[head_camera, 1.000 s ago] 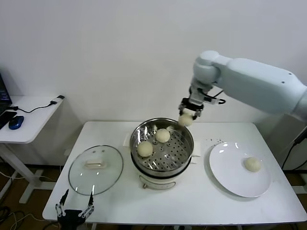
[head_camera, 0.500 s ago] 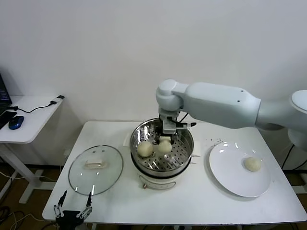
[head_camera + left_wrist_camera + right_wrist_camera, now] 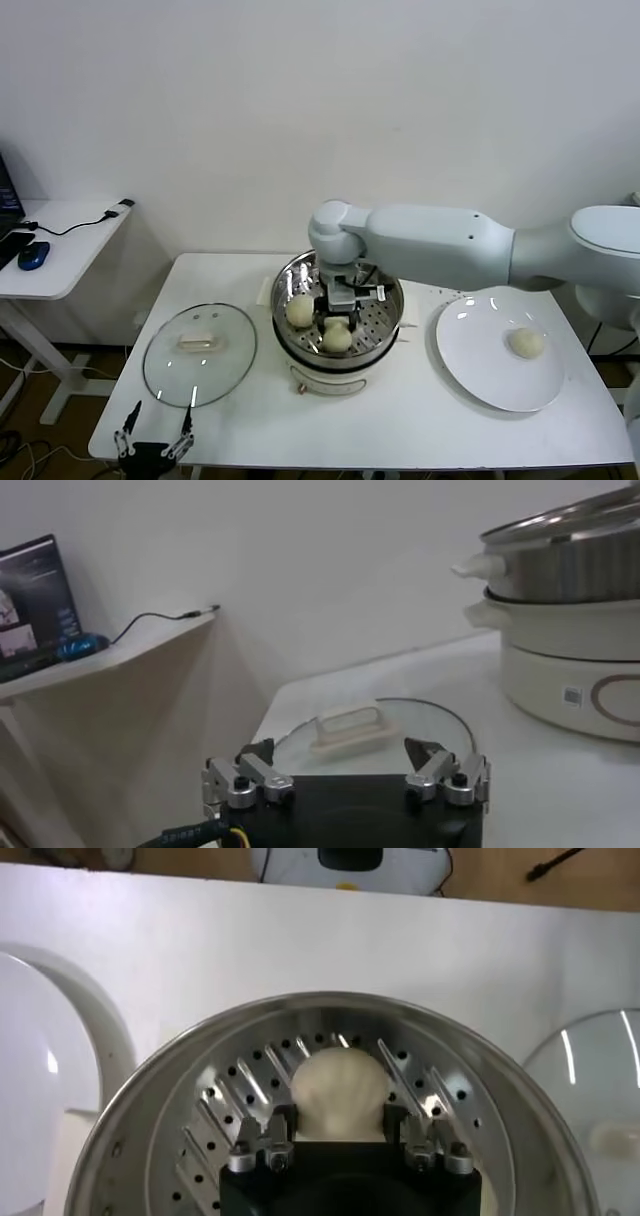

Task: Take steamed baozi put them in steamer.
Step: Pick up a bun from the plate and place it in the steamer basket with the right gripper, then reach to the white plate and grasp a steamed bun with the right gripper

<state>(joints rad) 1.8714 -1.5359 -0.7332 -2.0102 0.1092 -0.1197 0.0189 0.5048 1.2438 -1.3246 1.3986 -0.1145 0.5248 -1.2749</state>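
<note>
Over the steamer (image 3: 338, 322) at the middle of the table (image 3: 420, 410), the right gripper (image 3: 336, 312) reached down into the pot, its fingers (image 3: 278, 1140) closed on a baozi (image 3: 340, 1094) just above the perforated tray (image 3: 225, 1110).
A second baozi (image 3: 300, 310) lay on the tray toward the left side of the steamer, and the third one is hidden in all views. One more baozi (image 3: 526, 342) sat on the white plate (image 3: 470, 362) near the right edge of the table. A glass lid (image 3: 199, 353) lay flat near the left edge. Above the front left corner of the table, the left gripper (image 3: 345, 766) waited with its fingers wide apart, holding nothing.
</note>
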